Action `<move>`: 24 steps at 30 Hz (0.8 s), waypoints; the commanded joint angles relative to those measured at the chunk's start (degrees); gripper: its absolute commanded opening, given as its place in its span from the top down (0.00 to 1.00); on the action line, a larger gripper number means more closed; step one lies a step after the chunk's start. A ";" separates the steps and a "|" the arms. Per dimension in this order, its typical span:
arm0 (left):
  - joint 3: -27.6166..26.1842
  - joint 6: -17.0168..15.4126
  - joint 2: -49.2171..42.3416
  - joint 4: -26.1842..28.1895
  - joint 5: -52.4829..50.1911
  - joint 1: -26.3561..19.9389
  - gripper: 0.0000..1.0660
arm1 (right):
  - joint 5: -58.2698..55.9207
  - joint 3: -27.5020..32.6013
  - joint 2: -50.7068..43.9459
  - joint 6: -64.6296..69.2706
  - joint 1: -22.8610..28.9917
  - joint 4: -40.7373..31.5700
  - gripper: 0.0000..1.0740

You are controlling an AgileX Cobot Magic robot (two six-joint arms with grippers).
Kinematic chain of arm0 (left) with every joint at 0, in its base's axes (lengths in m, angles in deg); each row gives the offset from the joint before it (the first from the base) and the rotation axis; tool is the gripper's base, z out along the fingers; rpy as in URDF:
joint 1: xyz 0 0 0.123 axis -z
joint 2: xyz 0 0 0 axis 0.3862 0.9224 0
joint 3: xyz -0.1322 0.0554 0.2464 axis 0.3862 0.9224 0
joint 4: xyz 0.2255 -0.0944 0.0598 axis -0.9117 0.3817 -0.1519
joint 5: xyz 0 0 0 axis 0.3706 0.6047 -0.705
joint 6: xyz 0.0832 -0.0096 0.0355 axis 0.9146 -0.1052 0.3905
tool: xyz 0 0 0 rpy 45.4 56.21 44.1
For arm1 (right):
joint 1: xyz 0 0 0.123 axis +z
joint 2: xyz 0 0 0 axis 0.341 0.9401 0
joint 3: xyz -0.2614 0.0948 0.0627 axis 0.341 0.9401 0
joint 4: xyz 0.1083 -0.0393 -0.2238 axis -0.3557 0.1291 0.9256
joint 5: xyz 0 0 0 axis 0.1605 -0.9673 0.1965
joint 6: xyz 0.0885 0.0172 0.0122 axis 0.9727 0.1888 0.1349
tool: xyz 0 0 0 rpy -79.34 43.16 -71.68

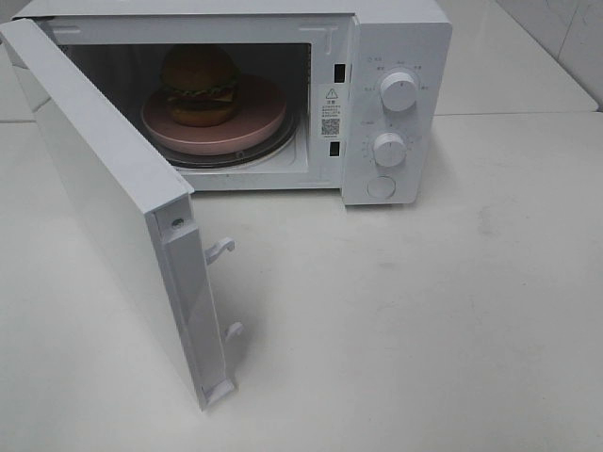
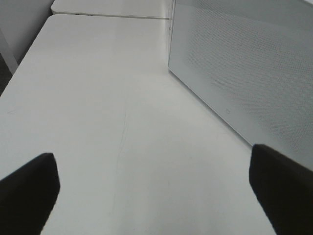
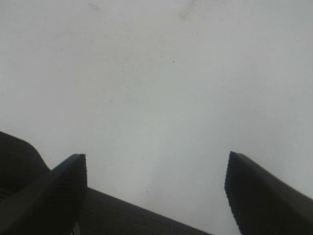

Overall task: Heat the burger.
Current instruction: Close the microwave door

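Burger [image 1: 199, 83] sits upright, bun dome up, on pink plate [image 1: 247, 132].

microwave [image 1: 396, 56]: glossy white plastic | table [image 1: 424, 330]: matt white, smooth

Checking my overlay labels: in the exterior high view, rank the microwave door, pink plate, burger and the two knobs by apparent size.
1. microwave door: largest, though it is also nearest the camera.
2. pink plate
3. burger
4. upper knob and lower knob: look alike, not ranked.
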 commanded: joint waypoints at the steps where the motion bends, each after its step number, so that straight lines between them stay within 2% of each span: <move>1: 0.00 0.06 -0.86 0.40 -0.11 -0.06 0.08 | 0.11 2.64 -4.53 1.49 -2.81 0.00 0.30; 5: 0.00 0.06 -0.86 0.40 -0.11 -0.06 0.08 | 0.52 6.19 -11.75 1.49 -6.76 -0.97 0.30; 14: 0.00 0.06 -0.86 0.40 -0.11 -0.06 0.08 | 4.35 7.96 -23.09 3.15 -12.38 -1.38 0.30; 24: 0.00 0.06 -0.86 0.40 -0.11 -0.06 0.08 | 4.30 7.96 -30.48 4.07 -14.27 -1.03 0.30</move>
